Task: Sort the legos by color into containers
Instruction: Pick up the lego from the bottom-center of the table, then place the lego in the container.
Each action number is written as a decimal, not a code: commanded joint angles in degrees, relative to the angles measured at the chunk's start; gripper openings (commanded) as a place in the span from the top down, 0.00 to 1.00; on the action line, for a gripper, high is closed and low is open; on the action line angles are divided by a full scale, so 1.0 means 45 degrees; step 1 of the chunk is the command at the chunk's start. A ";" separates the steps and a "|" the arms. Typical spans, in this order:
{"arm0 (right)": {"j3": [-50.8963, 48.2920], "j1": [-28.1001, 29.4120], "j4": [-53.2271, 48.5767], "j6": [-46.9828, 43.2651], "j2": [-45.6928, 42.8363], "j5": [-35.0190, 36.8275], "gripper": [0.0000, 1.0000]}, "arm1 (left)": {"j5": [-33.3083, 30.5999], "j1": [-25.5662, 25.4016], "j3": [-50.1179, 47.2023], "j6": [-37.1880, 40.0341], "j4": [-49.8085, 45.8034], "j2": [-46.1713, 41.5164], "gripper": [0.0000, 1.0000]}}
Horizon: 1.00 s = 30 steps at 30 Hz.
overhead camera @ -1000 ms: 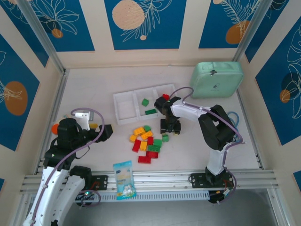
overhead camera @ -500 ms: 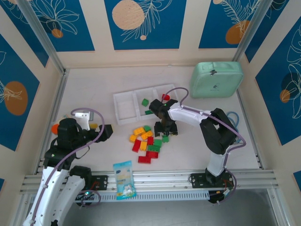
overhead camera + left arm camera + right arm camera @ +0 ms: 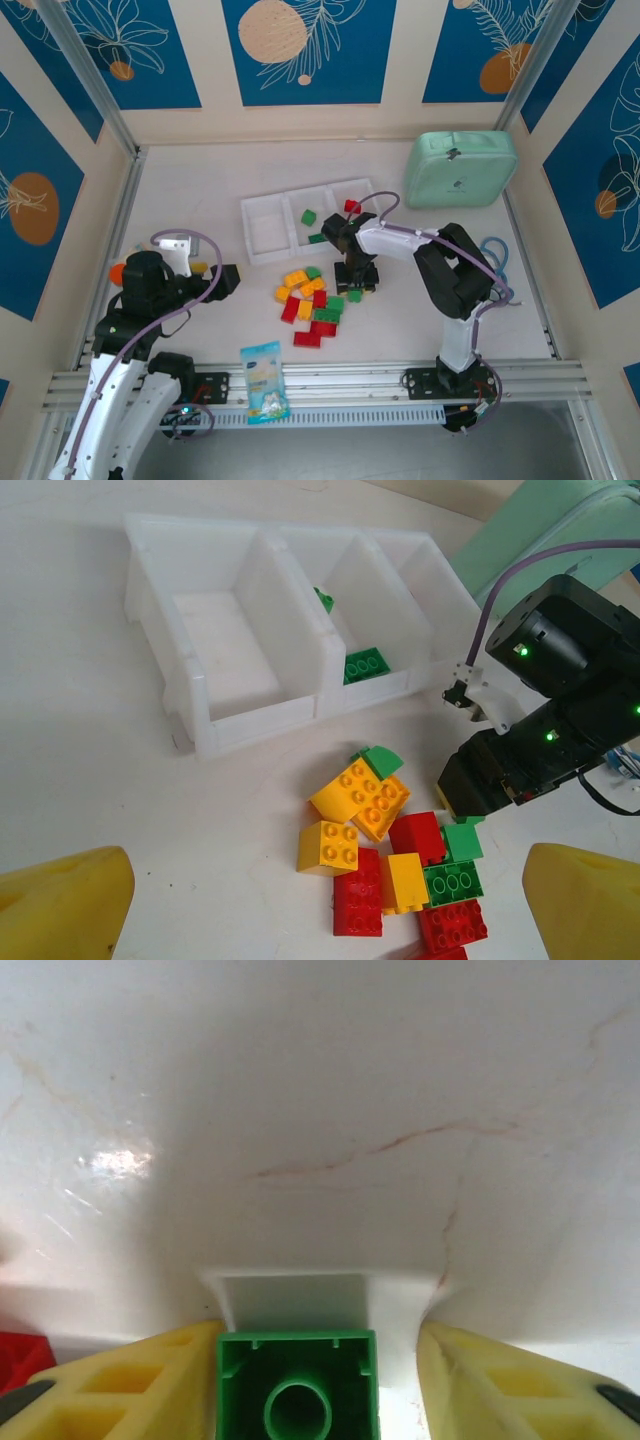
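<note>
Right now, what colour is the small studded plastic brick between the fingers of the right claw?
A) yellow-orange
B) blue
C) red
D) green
D: in the right wrist view, a small green studded plastic brick sits between the yellow fingers of the right claw.

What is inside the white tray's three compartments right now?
In the white tray, the left compartment looks empty. The middle one holds two green bricks. A red brick lies in the right one, whose near part the right arm covers.
</note>
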 commanded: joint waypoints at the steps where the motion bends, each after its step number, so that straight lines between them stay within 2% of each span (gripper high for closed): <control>1: -0.0455 -0.0156 -0.0108 -0.0172 0.0011 0.0007 0.59 | 0.0330 -0.0049 -0.0127 0.0009 0.0234 0.0033 0.01; 8: 0.0144 -0.0149 -0.0512 -0.0734 -0.0317 -0.0233 0.73 | 0.0344 -0.0053 -0.0128 0.0008 0.0234 0.0052 0.01; 16: 0.2771 0.0118 -0.0733 -0.2424 -0.1191 -0.0182 0.75 | 0.0346 -0.0061 -0.0119 0.0027 0.0254 0.0062 0.01; 23: 0.5526 -0.0214 -0.0311 -0.3748 0.0334 0.0254 0.76 | 0.0315 -0.0066 -0.0098 0.0032 0.0227 0.0035 0.01; 30: 0.7399 -0.0613 0.0710 -0.4132 0.2080 0.0107 0.75 | 0.0214 -0.0056 -0.0096 0.0046 0.0176 0.0049 0.01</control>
